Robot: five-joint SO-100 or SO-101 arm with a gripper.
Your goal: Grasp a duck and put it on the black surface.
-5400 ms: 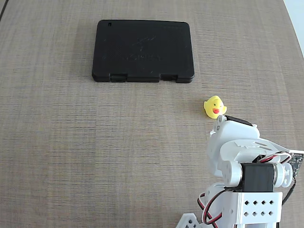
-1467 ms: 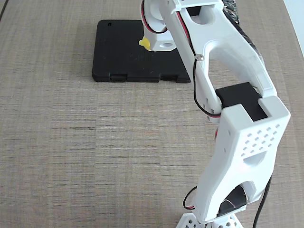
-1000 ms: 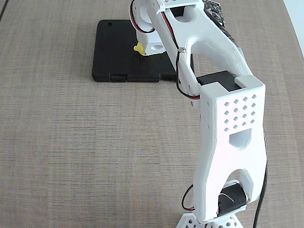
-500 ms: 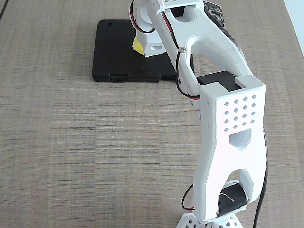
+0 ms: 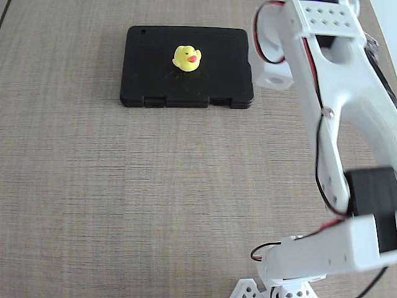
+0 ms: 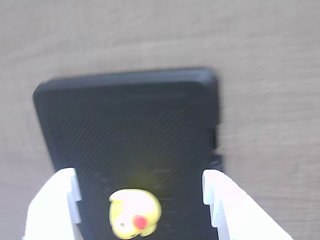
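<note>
In the fixed view the duck (image 5: 187, 58) sits on the black surface (image 5: 149, 74), near its middle.

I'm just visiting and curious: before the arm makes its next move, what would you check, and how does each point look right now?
1. Duck sits on the black surface: ok.
2. Duck upright, clear of the slab's edges: ok in the fixed view.
3. Gripper open, fingers apart on both sides of the duck: ok in the wrist view.
4. Fingers not touching the duck: ok, gaps show on both sides.
5. Table free of obstacles along a retreat path: ok.
6. Gripper's height above the slab: cannot tell.
</note>
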